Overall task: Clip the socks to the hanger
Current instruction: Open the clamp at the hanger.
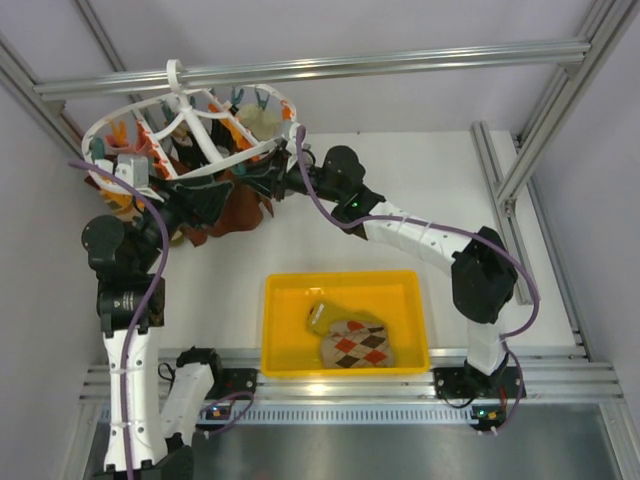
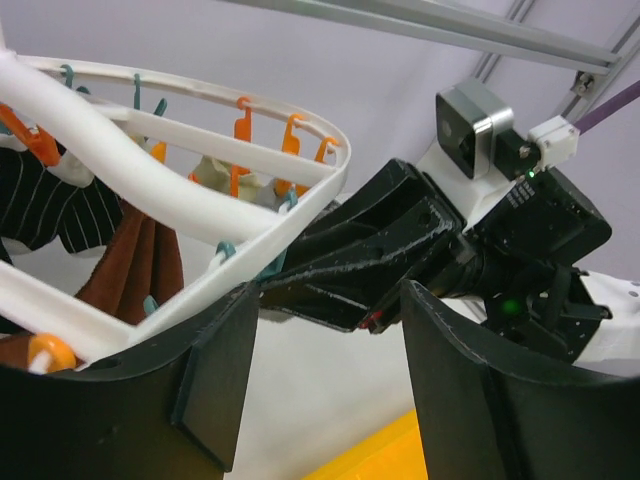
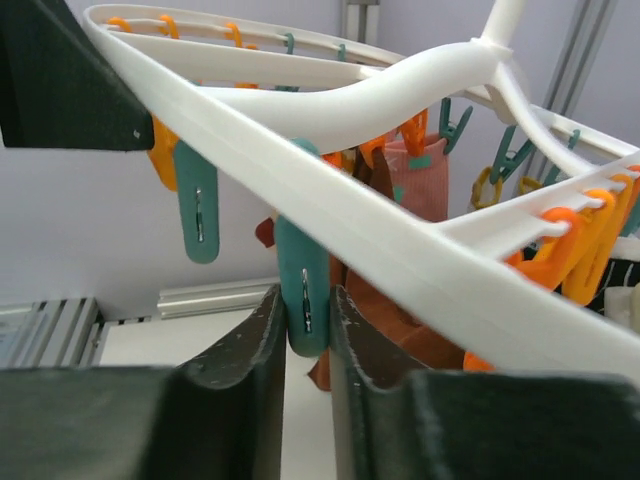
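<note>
The white round hanger (image 1: pixel 140 101) hangs from the top rail at the back left, with orange and teal clips. My right gripper (image 3: pixel 306 310) is shut on a teal clip (image 3: pixel 304 270) that hangs under the hanger rim (image 3: pixel 330 190). My left gripper (image 2: pixel 320 385) is open and empty just below the hanger rim (image 2: pixel 250 255), facing the right gripper's black body (image 2: pixel 400 250). In the top view both grippers meet under the hanger's near side, left (image 1: pixel 222 202) and right (image 1: pixel 258 172). An argyle sock (image 1: pixel 358 345) and a mustard-yellow sock (image 1: pixel 325 318) lie in the yellow bin (image 1: pixel 340 279).
Rust-brown socks (image 1: pixel 240 210) hang clipped on the hanger, beside a dark striped sock (image 2: pixel 50 205) and a salmon one (image 3: pixel 420 180). The aluminium frame rail (image 1: pixel 400 62) runs across the back, and a frame post (image 1: pixel 500 170) lies on the right.
</note>
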Available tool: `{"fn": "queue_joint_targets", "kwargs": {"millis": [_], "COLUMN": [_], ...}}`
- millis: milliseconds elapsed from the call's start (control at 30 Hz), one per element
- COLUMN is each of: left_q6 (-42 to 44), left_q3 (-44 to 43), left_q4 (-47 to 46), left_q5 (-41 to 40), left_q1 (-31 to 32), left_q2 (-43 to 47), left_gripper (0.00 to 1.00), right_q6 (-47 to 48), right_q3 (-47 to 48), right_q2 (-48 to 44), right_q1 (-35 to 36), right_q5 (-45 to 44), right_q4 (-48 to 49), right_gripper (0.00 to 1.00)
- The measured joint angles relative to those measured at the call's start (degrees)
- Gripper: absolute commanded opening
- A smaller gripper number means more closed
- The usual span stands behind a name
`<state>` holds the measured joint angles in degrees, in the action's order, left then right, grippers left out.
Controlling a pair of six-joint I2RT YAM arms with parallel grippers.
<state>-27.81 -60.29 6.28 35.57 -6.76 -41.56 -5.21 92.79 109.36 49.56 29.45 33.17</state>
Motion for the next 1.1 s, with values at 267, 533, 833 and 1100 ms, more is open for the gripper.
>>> {"fn": "queue_joint_targets", "kwargs": {"millis": [267,533,833,1100], "left_q6": [0.6,-3.0,-4.5,-0.7], "left_q3": [-7.1,-7.3,-7.0,-7.0], "left_q4": [5.6,11.3,12.0,12.2], "left_q5": [-0.7,1.1,-3.4,-14.7], "left_q1": [0.9,1.3,5.4,13.8], "left_q2": [-2.3,-2.0,-3.3,-5.4], "left_gripper": [0.63,0.62,0.61,0.58], "right_q6": [-1.1,-3.0,-5.4,-6.5], "right_q3": [0.3,0.3,0.3,0.3], "right_q2": [0.0,-0.5,-2.4,-2.4], "right_q1": [1.1,1.9,2.0,2.0], "right_q5": [-0.8,-0.8,0.0,0.6], "right_q4": [-0.8,-2.0,-5.3,-5.8], "right_gripper": [0.0,0.0,0.0,0.0]}}
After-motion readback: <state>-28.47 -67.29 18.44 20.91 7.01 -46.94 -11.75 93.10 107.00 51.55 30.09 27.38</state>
